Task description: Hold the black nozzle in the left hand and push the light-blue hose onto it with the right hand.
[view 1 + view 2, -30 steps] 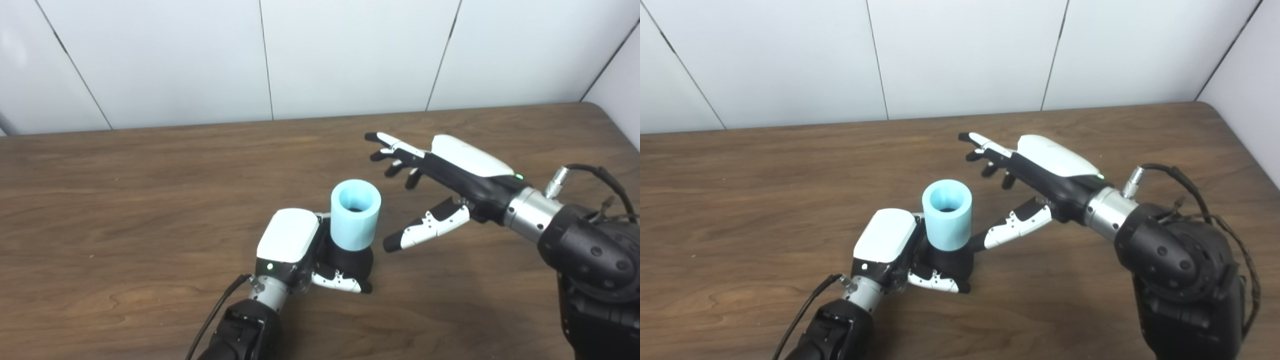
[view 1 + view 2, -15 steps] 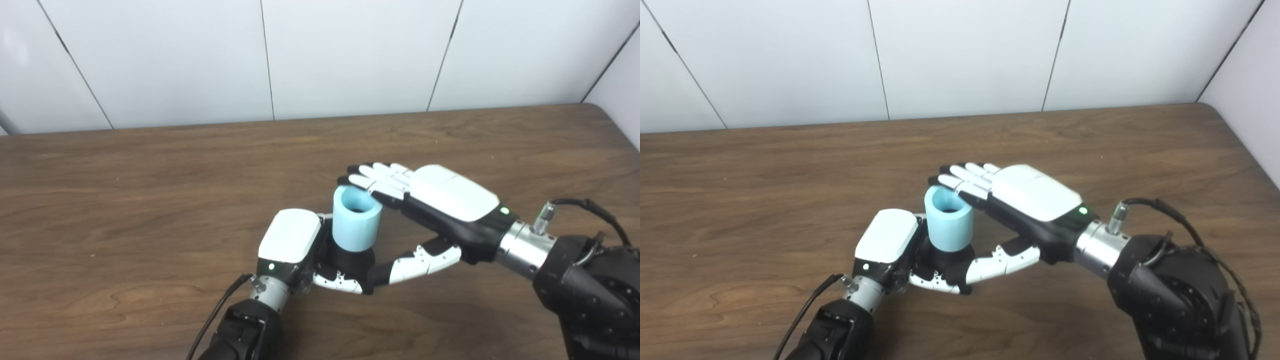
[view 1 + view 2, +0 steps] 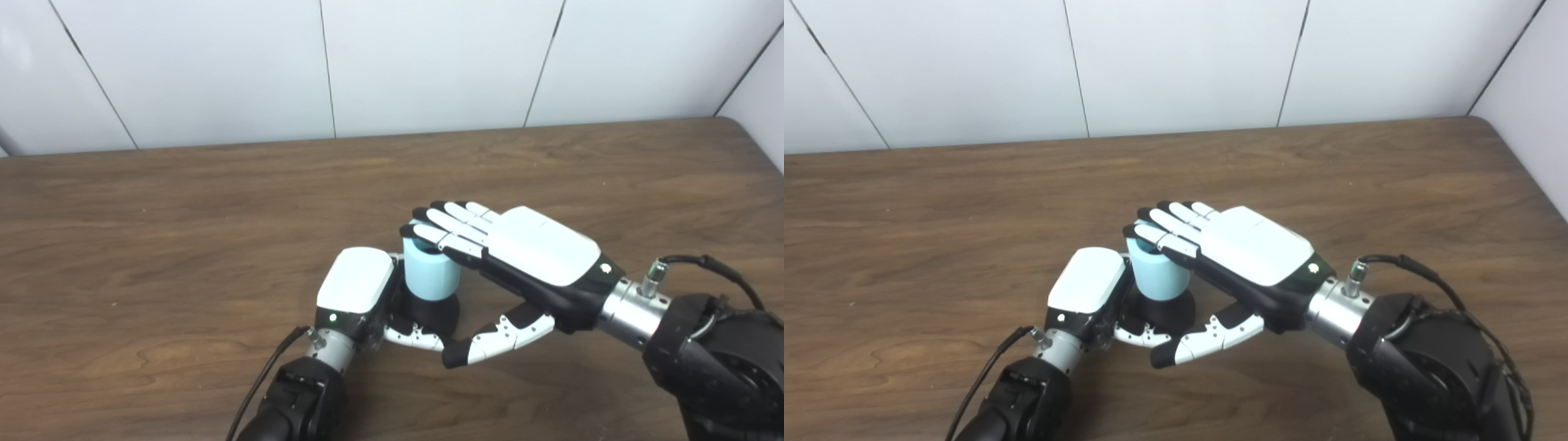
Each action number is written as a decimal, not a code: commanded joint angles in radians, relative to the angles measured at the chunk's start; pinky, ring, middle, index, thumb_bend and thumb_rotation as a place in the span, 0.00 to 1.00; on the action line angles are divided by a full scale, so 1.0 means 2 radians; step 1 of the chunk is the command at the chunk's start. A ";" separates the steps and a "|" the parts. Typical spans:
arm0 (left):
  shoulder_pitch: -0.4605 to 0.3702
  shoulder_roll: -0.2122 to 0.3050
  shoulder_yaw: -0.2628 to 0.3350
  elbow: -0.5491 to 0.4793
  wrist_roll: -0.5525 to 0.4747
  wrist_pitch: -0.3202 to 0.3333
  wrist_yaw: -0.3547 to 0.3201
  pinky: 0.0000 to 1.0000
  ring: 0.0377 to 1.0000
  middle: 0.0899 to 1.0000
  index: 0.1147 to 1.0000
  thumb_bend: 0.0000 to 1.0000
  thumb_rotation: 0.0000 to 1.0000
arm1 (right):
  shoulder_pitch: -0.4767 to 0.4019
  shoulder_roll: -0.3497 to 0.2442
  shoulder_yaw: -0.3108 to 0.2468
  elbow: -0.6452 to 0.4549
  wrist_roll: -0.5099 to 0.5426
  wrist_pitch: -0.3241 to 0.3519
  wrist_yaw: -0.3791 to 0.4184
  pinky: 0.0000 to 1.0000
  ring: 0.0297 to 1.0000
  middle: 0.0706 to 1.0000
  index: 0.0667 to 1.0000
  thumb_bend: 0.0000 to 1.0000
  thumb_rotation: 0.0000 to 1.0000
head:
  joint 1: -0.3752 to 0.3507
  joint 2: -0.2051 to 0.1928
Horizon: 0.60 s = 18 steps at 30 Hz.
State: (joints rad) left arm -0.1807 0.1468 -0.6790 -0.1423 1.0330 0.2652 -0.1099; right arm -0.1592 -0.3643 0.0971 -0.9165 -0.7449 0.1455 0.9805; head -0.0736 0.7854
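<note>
Right hand: the right hand (image 3: 533, 251) is lying flat, palm down, over the top of the light-blue hose (image 3: 430, 278), its fingers (image 3: 450, 226) stretched out straight and side by side across the hose's open mouth; it is grasping nothing, and its thumb (image 3: 496, 340) is hanging loose below, in front of the nozzle and apart from the hose.
Left hand: the left hand (image 3: 361, 294) is gripping the black nozzle (image 3: 436, 312) at its base, its white back facing up and its thumb (image 3: 1139, 335) curling round the front of the nozzle.
Light-blue hose: it is standing upright on the nozzle, just beside the left hand, its rim mostly hidden under the right fingers.
Black nozzle: it is sitting low on the table (image 3: 153, 214), showing only as a dark collar under the hose.
Contact: the right fingers are looking pressed against the hose's rim, though true touch is hard to tell.
Table: brown wood grain is running before a white panelled wall (image 3: 429, 61).
</note>
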 commanded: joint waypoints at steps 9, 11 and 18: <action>0.033 0.002 -0.029 0.027 -0.021 -0.002 -0.083 0.50 0.47 0.48 0.39 0.50 0.00 | -0.010 -0.003 0.000 -0.017 -0.003 -0.017 -0.011 1.00 1.00 1.00 0.97 0.68 1.00 | -0.001 0.002; 0.032 0.002 -0.030 0.027 -0.017 0.000 -0.085 0.48 0.45 0.48 0.40 0.50 0.00 | -0.012 -0.003 -0.001 -0.017 -0.004 -0.016 -0.011 1.00 1.00 1.00 0.96 0.68 1.00 | -0.001 0.002; 0.035 0.000 -0.030 0.026 -0.015 0.002 -0.085 0.51 0.47 0.49 0.39 0.50 0.00 | -0.010 -0.005 0.000 -0.016 -0.010 -0.005 -0.002 1.00 1.00 1.00 0.95 0.69 1.00 | 0.001 0.003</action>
State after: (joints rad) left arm -0.1827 0.1458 -0.6787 -0.1476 1.0330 0.2665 -0.1267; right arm -0.1574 -0.3647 0.1018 -0.9166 -0.7566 0.1456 0.9801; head -0.0706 0.7915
